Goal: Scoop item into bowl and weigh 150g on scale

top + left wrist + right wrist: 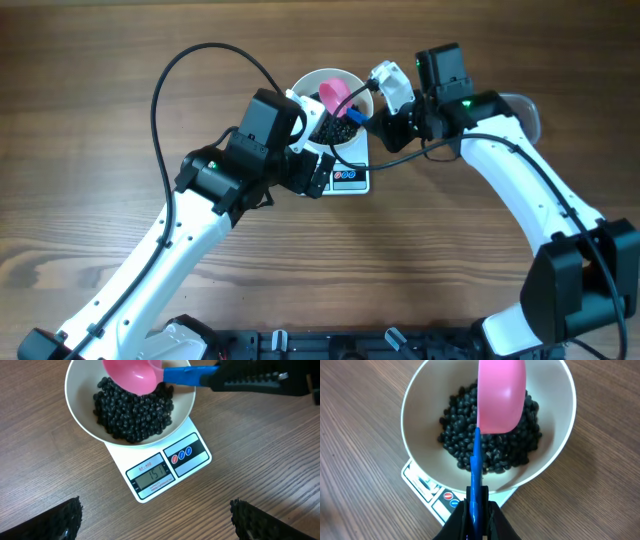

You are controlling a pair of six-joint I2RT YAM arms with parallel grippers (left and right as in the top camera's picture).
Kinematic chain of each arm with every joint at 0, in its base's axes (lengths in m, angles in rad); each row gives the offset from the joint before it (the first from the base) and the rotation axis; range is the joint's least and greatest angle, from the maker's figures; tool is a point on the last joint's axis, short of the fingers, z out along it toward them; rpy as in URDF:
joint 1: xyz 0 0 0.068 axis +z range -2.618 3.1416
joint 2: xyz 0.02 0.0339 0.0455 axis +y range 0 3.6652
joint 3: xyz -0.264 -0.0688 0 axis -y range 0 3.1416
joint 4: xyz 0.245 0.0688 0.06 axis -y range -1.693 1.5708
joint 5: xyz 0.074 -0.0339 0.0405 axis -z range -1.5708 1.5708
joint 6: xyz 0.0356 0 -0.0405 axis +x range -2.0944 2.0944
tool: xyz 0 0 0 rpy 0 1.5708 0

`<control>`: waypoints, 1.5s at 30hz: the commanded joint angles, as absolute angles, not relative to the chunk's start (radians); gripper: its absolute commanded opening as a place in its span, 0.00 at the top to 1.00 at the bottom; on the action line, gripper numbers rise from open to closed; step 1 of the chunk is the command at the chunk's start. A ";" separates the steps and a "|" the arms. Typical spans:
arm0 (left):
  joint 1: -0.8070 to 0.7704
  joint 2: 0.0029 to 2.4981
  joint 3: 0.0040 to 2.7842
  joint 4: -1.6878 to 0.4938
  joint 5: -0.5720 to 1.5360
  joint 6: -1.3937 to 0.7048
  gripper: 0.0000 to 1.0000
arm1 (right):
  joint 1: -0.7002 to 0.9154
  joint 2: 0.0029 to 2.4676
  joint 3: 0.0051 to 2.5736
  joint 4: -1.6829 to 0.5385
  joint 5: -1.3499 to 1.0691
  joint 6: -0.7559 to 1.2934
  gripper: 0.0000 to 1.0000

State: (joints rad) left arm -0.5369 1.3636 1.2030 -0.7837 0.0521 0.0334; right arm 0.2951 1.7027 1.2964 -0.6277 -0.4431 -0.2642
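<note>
The white bowl (312, 80) stands on the small white scale (350, 178) and holds a dark heap of black beans (338, 128). The scale's display (152, 474) seems to read 151. A pink scoop (501, 395) with a blue handle (476, 470) hovers just over the beans, and no beans show on the side I see. My right gripper (477, 510) is shut on that handle, reaching in from the bowl's right side. My left gripper (155, 522) is open and holds nothing; it hangs at the scale's left front corner.
The wooden table (100, 120) spreads to every side. Behind the right arm a greyish rounded object (522, 108) is partly hidden. A black rail (330, 345) runs along the near edge. Both arms crowd the bowl from left and right.
</note>
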 commanded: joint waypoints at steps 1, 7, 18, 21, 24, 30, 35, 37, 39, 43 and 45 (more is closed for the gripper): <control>-0.541 1.370 1.196 -0.781 0.067 0.049 0.00 | 0.298 1.715 1.302 -0.617 -0.400 -0.286 0.96; -0.541 1.370 1.197 -0.781 0.067 0.049 0.00 | 0.298 1.716 1.302 -0.607 -0.328 -0.287 0.96; -0.541 1.370 1.197 -0.781 0.067 0.049 0.00 | 0.298 1.770 1.302 -0.598 -0.330 -0.258 0.96; -0.541 1.370 1.197 -0.781 0.067 0.049 0.00 | 0.299 1.771 1.302 -0.621 -0.375 -0.259 0.96; -0.541 1.370 1.197 -0.781 0.067 0.049 0.00 | 0.298 1.771 1.302 -0.627 -0.460 -0.258 0.96; -0.541 1.370 1.197 -0.781 0.067 0.049 0.00 | 0.297 1.769 1.303 -0.616 -0.503 -0.176 0.96; -0.541 1.370 1.197 -0.781 0.067 0.049 0.00 | 0.297 1.761 1.304 -0.611 -0.502 -0.176 0.96; -0.541 1.370 1.197 -0.781 0.067 0.049 0.00 | 0.294 1.747 1.305 -0.606 -0.494 -0.175 0.96; -0.541 1.370 1.196 -0.781 0.067 0.049 0.00 | 0.287 1.720 1.305 -0.599 -0.486 -0.176 0.96; -0.541 1.370 1.197 -0.781 0.067 0.049 0.00 | 0.276 1.663 1.305 -0.591 -0.438 -0.176 0.96; -0.541 1.370 1.197 -0.781 0.067 0.049 0.00 | 0.276 1.647 1.305 -0.591 -0.438 -0.177 0.96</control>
State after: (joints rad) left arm -0.5369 1.3636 1.2030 -0.7837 0.0521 0.0334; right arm 0.2810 1.7027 1.2964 -0.5976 -0.4534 -0.1837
